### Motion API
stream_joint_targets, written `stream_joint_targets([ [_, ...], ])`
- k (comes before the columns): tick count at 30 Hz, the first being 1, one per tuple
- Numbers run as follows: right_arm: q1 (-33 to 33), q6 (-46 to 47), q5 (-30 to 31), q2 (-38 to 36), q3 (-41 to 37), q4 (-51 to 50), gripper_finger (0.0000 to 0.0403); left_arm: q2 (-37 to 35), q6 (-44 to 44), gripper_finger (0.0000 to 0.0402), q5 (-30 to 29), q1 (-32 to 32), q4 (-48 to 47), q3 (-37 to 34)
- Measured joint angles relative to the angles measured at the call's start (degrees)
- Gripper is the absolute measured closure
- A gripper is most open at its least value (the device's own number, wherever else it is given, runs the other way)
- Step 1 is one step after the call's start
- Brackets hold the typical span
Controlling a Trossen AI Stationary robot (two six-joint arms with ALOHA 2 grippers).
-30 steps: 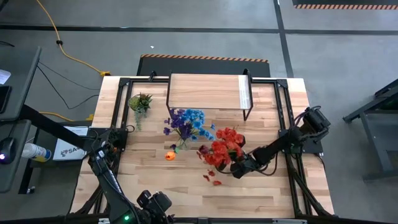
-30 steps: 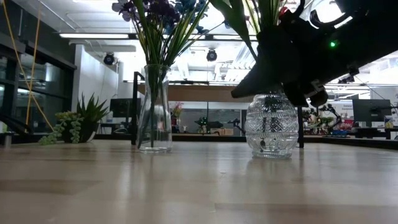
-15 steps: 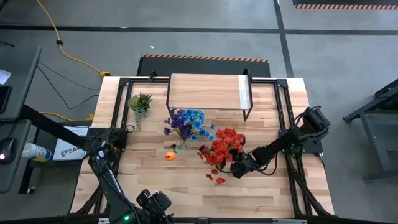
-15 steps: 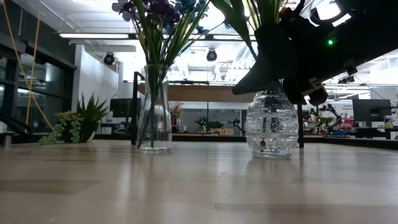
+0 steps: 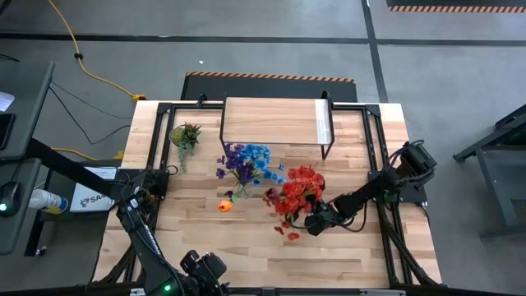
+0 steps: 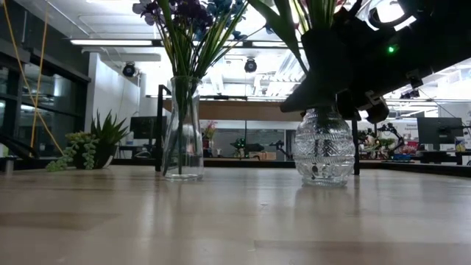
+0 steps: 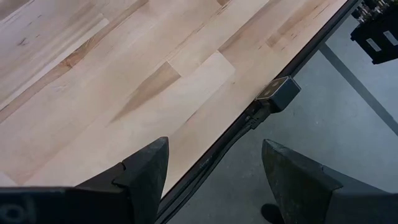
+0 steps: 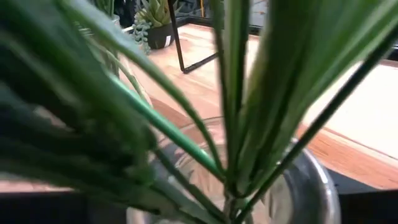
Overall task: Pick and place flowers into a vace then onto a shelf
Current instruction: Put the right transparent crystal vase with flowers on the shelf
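I'm seeing the table (image 5: 345, 255) lying bare along its near edge, giving room there. The shelf (image 5: 275, 122) is standing at the far edge. The right gripper (image 5: 315, 220) is sitting at the round cut-glass vase (image 6: 324, 151); I cannot tell its grip. Red flowers (image 5: 297, 193) are spreading above, green stems inside. The left gripper (image 7: 211, 180) is hanging open, empty, near-left.

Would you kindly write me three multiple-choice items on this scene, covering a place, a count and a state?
1. Where is the right gripper?
A. at the round vase
B. over the shelf
C. by the green plant

2. How many glass vases stand on the table?
A. one
B. two
C. three

3. The shelf top is:
A. bare
B. holding a vase
C. holding loose flowers

Key: 1 A, its arm reaches the red flowers; 2 B, the tall vase and the round one; 3 A, only planks show.
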Motion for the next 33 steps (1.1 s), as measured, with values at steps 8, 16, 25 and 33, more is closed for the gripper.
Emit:
stream_joint_targets([
  [8, 0.0, -0.4, 0.9, 0.0, 0.1, 0.3, 0.0256, 0.0, 0.0, 0.0110, 0.0, 0.0, 0.0, 0.0],
  [16, 1.6, 0.0, 2.5, 0.0, 0.0, 0.4, 0.0256, 0.0, 0.0, 0.0110, 0.0, 0.0, 0.0, 0.0],
  [25, 3.9, 0.8, 4.5, 0.0, 0.0, 1.9, 0.0256, 0.0, 0.0, 0.0110, 0.0, 0.0, 0.0, 0.0],
  [33, 6.3, -2.5, 6.8, -2.1, 0.0, 4.8, 0.0256, 0.0, 0.0, 0.0110, 0.0, 0.0, 0.0, 0.0],
])
